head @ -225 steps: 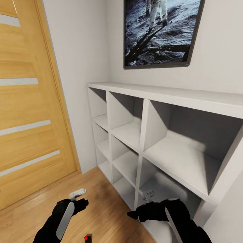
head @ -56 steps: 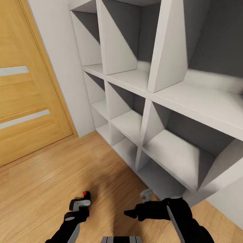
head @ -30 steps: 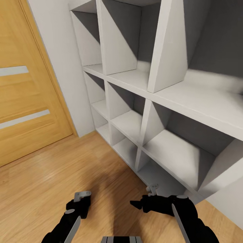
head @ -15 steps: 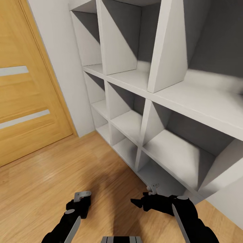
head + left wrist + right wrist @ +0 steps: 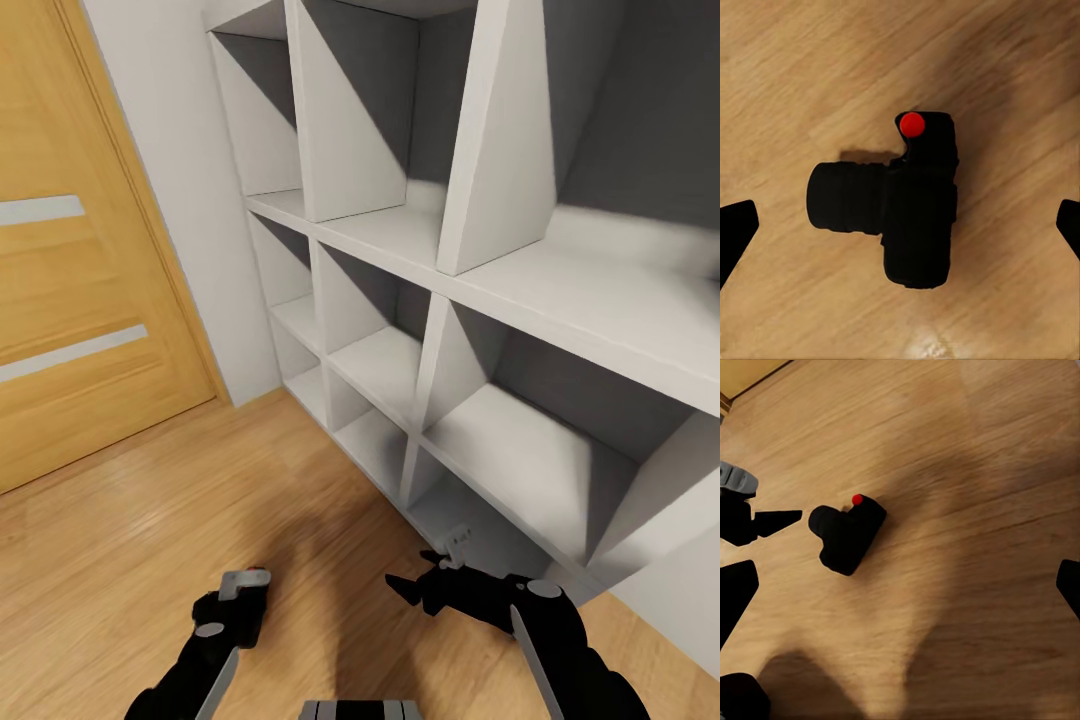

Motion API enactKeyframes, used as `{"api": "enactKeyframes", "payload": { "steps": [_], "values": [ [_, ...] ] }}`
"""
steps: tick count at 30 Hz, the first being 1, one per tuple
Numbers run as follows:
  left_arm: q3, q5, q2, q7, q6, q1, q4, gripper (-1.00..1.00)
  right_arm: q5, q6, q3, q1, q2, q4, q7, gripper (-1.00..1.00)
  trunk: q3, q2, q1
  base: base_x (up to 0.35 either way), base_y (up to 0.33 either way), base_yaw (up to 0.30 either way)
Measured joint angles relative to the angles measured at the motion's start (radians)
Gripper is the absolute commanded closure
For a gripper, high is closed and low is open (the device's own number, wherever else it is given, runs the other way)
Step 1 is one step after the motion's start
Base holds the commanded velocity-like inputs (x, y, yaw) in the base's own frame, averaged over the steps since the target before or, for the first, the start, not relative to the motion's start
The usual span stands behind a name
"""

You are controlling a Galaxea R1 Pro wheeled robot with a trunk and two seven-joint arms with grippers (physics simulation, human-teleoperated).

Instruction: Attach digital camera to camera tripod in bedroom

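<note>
Your left gripper (image 5: pixel 900 225) hangs right over the digital camera (image 5: pixel 896 206), fingers spread wide: the two dark fingertips (image 5: pixel 735 229) sit at opposite edges of the left wrist view with the camera between them and clear of both. The camera lies on the light wood floor (image 5: pixel 1005 67), its stubby lens pointing out to one side and its red button (image 5: pixel 912 124) bright at one corner of the body. No brand, label or writing can be read on it; the body is plain black.

From your right wrist view, the camera (image 5: pixel 847 534) is on the floor near one black finger of the left gripper (image 5: pixel 776 520), not touching it. Your right gripper (image 5: pixel 900 585) is also spread, its fingertips far apart at the picture's edges and the camera and part of the left gripper in view between them.

In the head view, your left gripper (image 5: pixel 240 590) is low over the floor and your right gripper (image 5: pixel 425 575) hovers beside the bottom row of the white cube shelves (image 5: pixel 440 330). A wooden door (image 5: pixel 70 300) with pale stripes stands to the left.
</note>
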Motion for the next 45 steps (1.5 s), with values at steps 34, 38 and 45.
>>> {"api": "enactKeyframes", "payload": {
  "steps": [34,38,45],
  "values": [
    [0.002,-0.078,-0.006,-0.008,-0.001,0.0,0.009,-1.0,-0.001,0.005,0.001,0.0,-0.002,0.0,0.0,-1.0,-0.042,-0.003,0.005,0.0,0.0,0.0],
    [0.002,-0.078,-0.006,-0.008,-0.002,0.0,0.008,-1.0,-0.001,0.005,0.001,0.0,-0.002,0.0,0.0,-1.0,-0.058,-0.003,0.007,0.0,0.0,0.0],
    [0.002,-0.079,-0.006,-0.008,-0.002,0.0,0.008,-1.0,-0.001,0.006,0.001,0.0,-0.002,0.0,0.0,-1.0,-0.085,-0.005,0.01,0.0,0.0,0.0]
  ]
}}
